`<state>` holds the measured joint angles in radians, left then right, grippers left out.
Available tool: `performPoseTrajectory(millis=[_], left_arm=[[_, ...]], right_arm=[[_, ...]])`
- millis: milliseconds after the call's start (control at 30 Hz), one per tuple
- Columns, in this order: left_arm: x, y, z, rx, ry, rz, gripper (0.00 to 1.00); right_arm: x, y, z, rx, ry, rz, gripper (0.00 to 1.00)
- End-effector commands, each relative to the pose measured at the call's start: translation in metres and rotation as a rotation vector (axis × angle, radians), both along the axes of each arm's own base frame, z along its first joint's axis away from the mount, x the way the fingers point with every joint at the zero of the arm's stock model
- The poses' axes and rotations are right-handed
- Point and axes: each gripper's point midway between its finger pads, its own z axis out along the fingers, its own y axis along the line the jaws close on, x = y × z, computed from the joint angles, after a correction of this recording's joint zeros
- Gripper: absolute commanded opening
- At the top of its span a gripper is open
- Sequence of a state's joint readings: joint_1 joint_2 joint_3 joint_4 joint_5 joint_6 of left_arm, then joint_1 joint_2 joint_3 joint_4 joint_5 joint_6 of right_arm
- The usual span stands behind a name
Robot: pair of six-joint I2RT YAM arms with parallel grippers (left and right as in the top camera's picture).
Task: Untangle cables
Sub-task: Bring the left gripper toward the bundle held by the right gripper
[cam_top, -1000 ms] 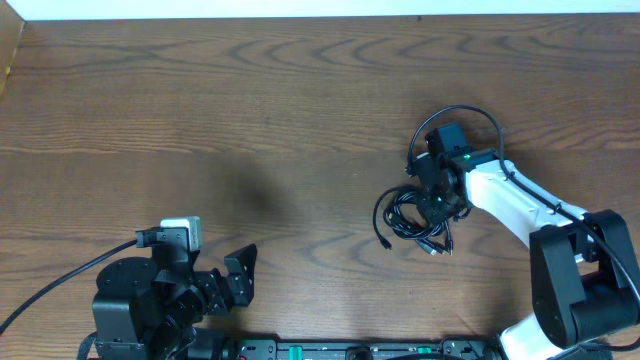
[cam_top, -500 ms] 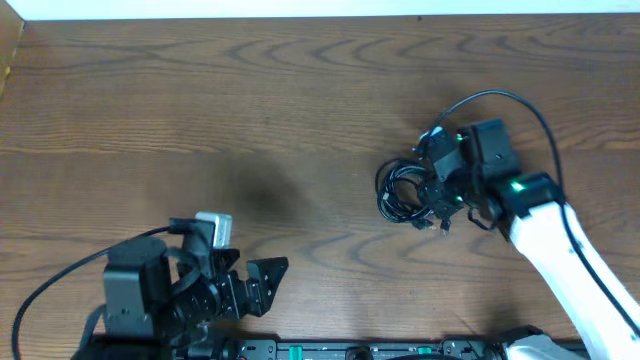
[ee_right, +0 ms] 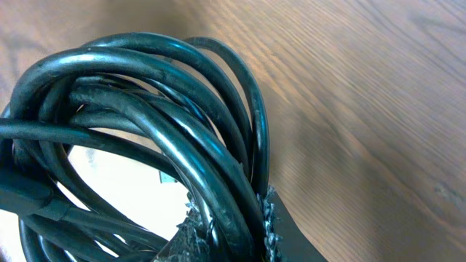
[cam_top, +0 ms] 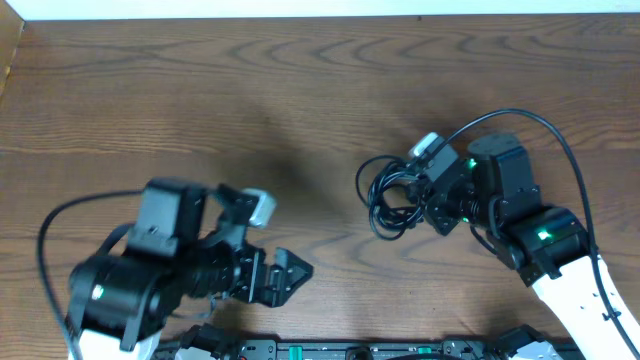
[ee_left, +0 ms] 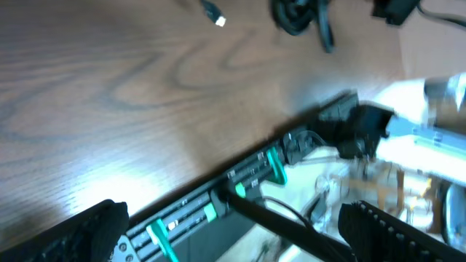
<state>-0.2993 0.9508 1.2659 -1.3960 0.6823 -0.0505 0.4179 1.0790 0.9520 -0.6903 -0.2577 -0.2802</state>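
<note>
The cables are a clump of thin black loops above the right middle of the table. My right gripper is shut on the clump's right side. In the right wrist view the cable strands fill the left half of the frame and run between the fingertips. My left gripper is open and empty near the table's front edge, far left of the clump. In the left wrist view the clump and a small plug show at the top, and the fingers frame the bottom corners.
The wooden table spreads to the back and left. A black rail with green parts runs along the front edge. The right arm's thicker black cable arcs over its white link.
My right gripper has carried the cable clump up off the table, and the arm has swung round. My left arm has risen and moved right, its gripper now further right along the front edge.
</note>
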Motion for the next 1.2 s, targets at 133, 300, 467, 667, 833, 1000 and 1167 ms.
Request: performPoseTrajectory(millis=[133,300,467,667,833,1000,1167], left_arm=[[0.003,-0.018,-0.004,0.062,0.012,-0.135,0.98],[0.01,-0.021,-0.009,0.071,0.034,-0.136,0.98],[0.016,-0.024,-0.014,0.076,0.054,-0.136,0.98],[0.037,-0.034,-0.007,0.045,-0.078,-0.173,0.98],[0.049,-0.039,0.003,0.021,-0.182,-0.195,0.98],[0.05,-0.044,0.007,-0.016,-0.165,-0.179,0.93],[0.043,-0.051,0.013,-0.077,-0.12,-0.18,0.81]], right_arm=[[-0.01,0.019,0.01,0.013,-0.05,0.112,0.01],[-0.026,0.037,0.016,0.079,-0.043,0.244,0.01],[-0.035,0.045,0.019,0.123,-0.03,0.307,0.01],[-0.042,0.051,0.022,0.16,-0.012,0.345,0.01],[-0.042,0.052,0.024,0.164,-0.024,0.357,0.01],[-0.036,0.056,0.032,0.176,-0.077,0.364,0.01],[-0.025,0.058,0.042,0.184,-0.139,0.35,0.01]])
